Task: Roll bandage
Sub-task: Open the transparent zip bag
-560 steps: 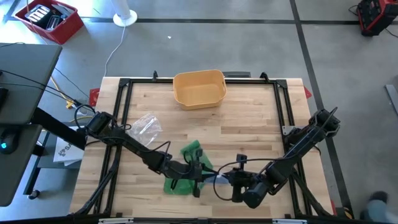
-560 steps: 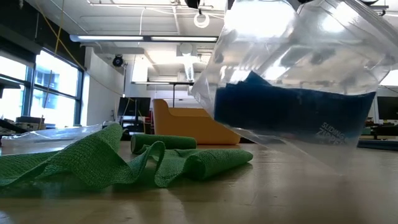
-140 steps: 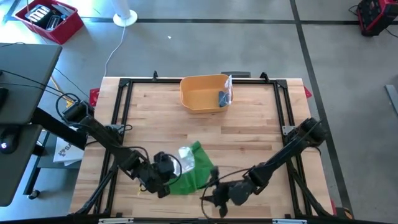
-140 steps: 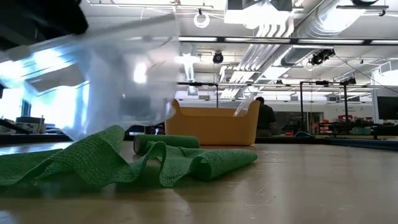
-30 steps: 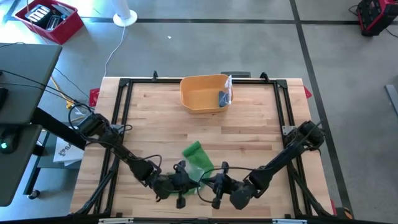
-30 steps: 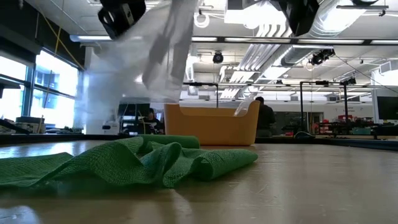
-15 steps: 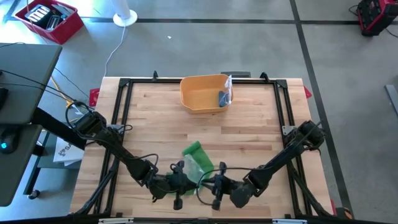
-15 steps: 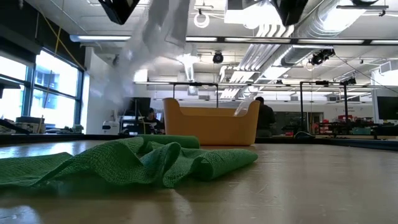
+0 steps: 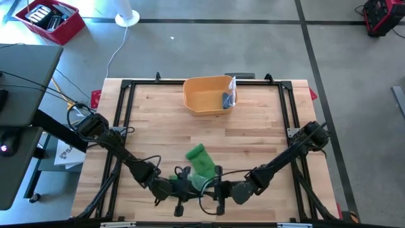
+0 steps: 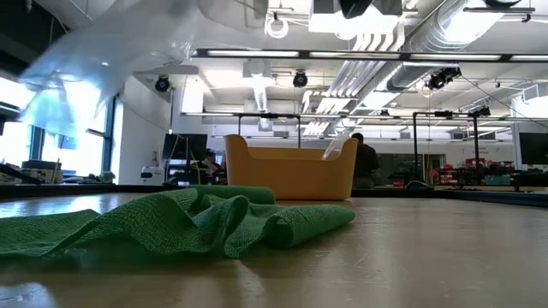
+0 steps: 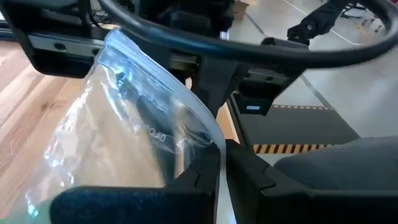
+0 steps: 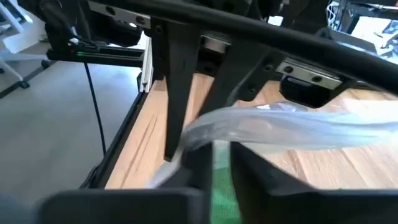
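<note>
We see the green bandage (image 9: 201, 163) lying loose and crumpled on the table (image 9: 253, 136), at about 6 o'clock from the table's middle, near the front edge; it is not rolled, only one end looks a little coiled. Above it hangs a clear bag (image 10: 120, 60), and both grippers hold it. The left gripper (image 9: 183, 188) is at 7 o'clock from the bandage, its jaws narrow and closed on one edge of the bag (image 11: 149, 124). The right gripper (image 9: 218, 189) is at 5 o'clock from the bandage, its jaws also pinched on the plastic (image 12: 280, 127).

Compared with a second ago, the two grippers have come closer together over the front end of the bandage, and in the low view the bag has moved up and to the left. We judge that the arms are busy with opening the bag, so the rolling itself is not yet begun.

Far at 12 o'clock stands the yellow bin (image 9: 205, 95) with another bag (image 9: 229, 95) inside
</note>
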